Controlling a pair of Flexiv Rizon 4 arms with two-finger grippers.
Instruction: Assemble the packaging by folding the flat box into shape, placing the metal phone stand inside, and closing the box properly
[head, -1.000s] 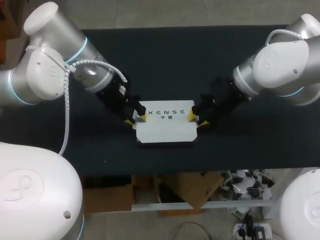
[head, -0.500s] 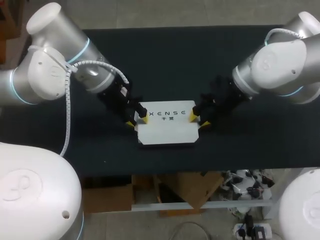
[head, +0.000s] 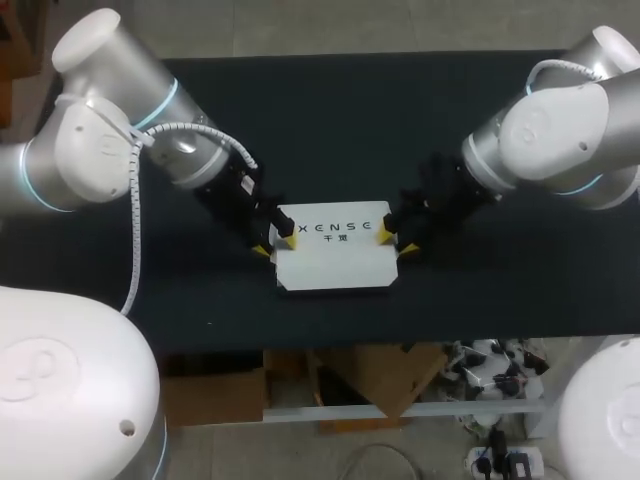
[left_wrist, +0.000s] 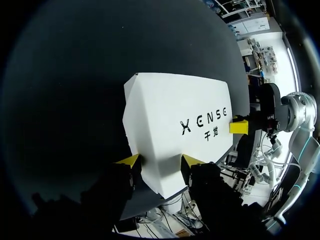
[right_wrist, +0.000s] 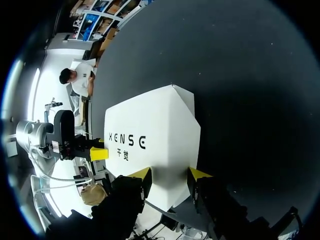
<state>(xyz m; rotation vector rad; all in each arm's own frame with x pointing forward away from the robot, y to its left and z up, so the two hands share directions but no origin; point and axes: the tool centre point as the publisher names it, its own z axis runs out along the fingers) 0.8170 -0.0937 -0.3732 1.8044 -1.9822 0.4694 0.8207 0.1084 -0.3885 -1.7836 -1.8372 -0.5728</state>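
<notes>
A white box (head: 335, 255), folded and shut with dark lettering on its lid, lies on the black table (head: 330, 110). My left gripper (head: 273, 240) is at its left end, and in the left wrist view the two yellow tips (left_wrist: 160, 160) press that end of the box (left_wrist: 175, 120) from both sides. My right gripper (head: 390, 238) holds the right end of the box (right_wrist: 150, 140) the same way, its tips (right_wrist: 170, 174) on either side. Each wrist view shows the other arm's yellow fingertip (left_wrist: 239, 126) (right_wrist: 99, 153) at the far end. No metal phone stand is in view.
The box lies near the table's front edge (head: 330, 345). Bare black tabletop stretches behind it and out to both sides.
The box and both grippers are in essentially the same place. Both grips look the same as before.
</notes>
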